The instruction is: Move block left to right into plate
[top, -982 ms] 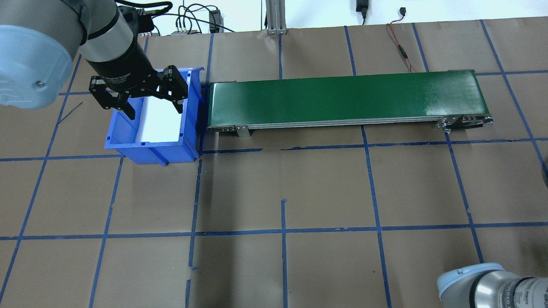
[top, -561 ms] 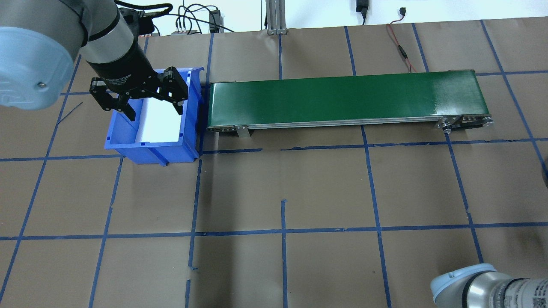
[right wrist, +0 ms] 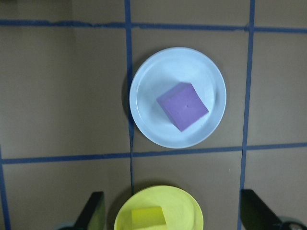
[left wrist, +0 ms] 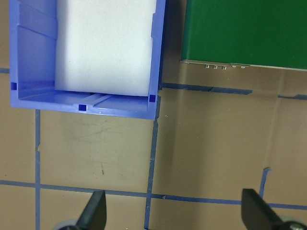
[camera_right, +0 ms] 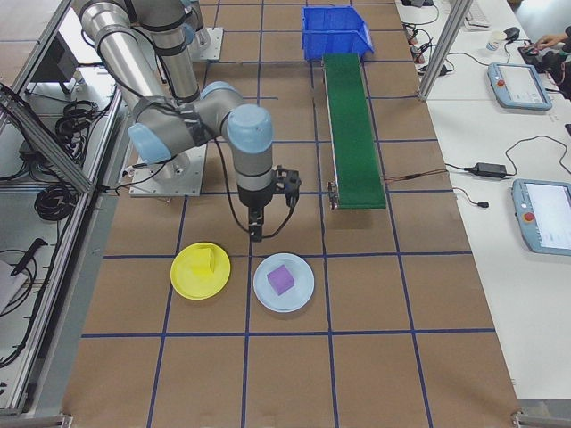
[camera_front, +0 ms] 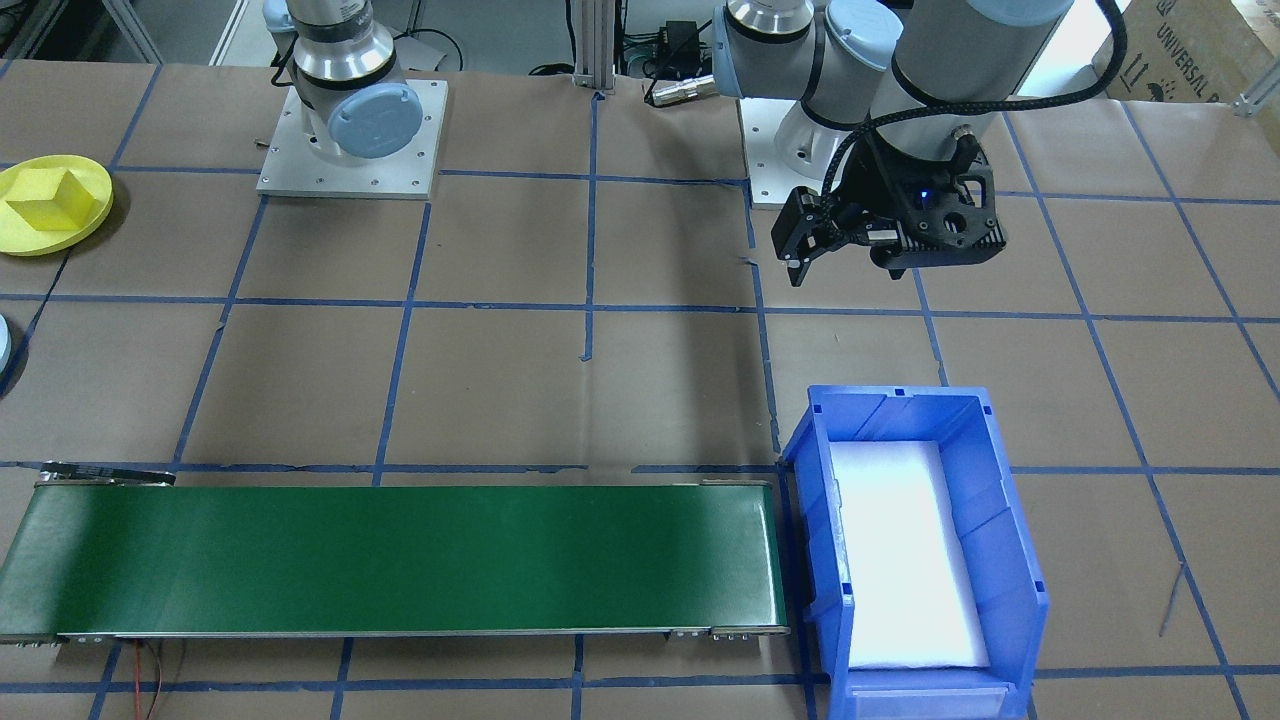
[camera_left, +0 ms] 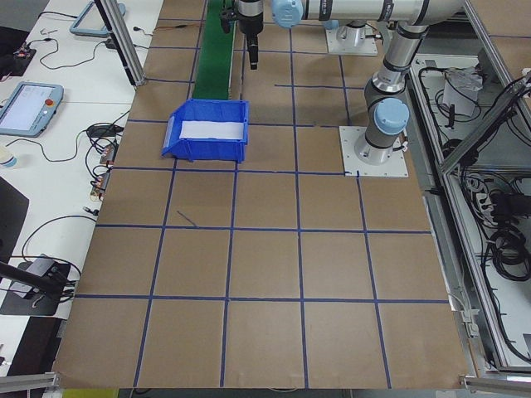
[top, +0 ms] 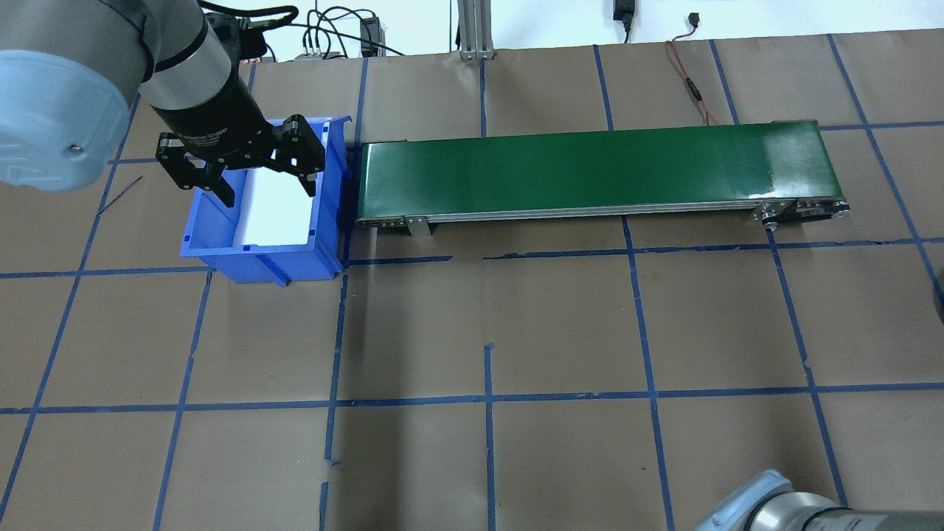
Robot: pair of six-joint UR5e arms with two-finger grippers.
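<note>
Right arm farther out of overhead view; both tools [top: 243,177] [right wrist: 172,211] spread, yellow plate [right wrist: 160,203] half cut off.

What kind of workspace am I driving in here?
Most likely a robotics lab test cell: a paper-covered table gridded in blue tape, a small green conveyor belt, and teach pendants on a side bench.
</note>
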